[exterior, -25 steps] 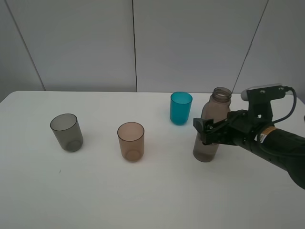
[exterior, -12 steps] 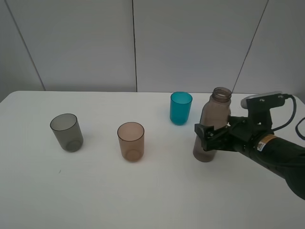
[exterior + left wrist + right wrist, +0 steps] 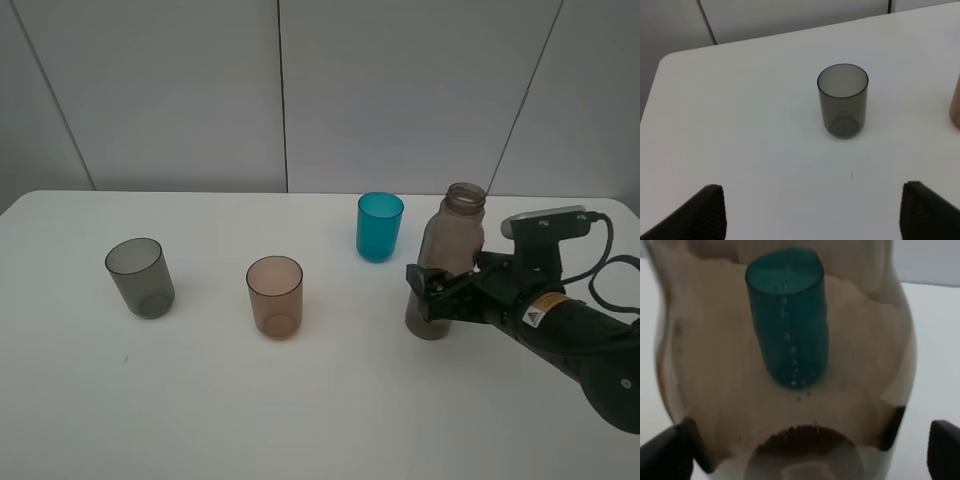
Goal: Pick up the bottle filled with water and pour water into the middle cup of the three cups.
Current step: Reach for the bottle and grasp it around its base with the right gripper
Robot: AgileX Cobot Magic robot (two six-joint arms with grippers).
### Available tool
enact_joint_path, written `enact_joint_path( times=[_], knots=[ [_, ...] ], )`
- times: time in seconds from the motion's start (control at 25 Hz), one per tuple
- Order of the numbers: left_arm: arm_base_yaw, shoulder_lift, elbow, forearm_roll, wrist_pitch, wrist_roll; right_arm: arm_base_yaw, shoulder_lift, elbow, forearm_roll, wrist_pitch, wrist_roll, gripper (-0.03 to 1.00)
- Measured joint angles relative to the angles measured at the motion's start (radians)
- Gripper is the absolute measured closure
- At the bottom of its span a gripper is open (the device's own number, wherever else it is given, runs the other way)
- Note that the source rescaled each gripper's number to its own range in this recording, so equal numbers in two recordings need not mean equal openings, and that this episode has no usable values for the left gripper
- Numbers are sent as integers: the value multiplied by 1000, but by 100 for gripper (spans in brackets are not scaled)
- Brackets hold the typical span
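Left end effector is released, facing the grey cup. Next on the surface stand the middle cup, then the teal cup. Rightmost, the bottle stands upright, the right end effector straddling its lower body, unclenched.

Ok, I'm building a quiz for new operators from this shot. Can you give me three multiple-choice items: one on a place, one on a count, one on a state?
1. Which cup stands nearest the bottle?
A) grey cup
B) peach cup
C) teal cup

2. How many cups are on the table?
A) two
B) three
C) four

3. How is the bottle?
A) lying on its side
B) upright, uncapped
C) upright, capped

Answers:
1 C, the teal cup stands just beside the bottle while the other two are farther off.
2 B, only the grey cup, peach cup and teal cup show.
3 B, the bottle stands on its base and its neck is open.
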Motion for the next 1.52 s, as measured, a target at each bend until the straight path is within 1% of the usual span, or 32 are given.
enact_joint_path(
  times=[0.16, 0.36, 0.72, 1.16, 1.24, 1.4, 1.48, 1.52],
  knots=[
    [0, 0, 0, 0, 0, 0, 0, 28, 0, 0, -34, 4, -3],
    [0, 0, 0, 0, 0, 0, 0, 91, 0, 0, -105, 4, -3],
    [0, 0, 0, 0, 0, 0, 0, 137, 0, 0, -182, 4, -3],
    [0, 0, 0, 0, 0, 0, 0, 159, 0, -3, -191, 4, -3],
    [0, 0, 0, 0, 0, 0, 0, 159, 0, 0, -191, 4, -2],
    [0, 0, 0, 0, 0, 0, 0, 159, 0, 0, -192, 4, 3],
    [0, 0, 0, 0, 0, 0, 0, 159, 0, 0, -193, 4, 10],
    [0, 0, 0, 0, 0, 0, 0, 159, 0, 0, -193, 4, 10]
  ],
)
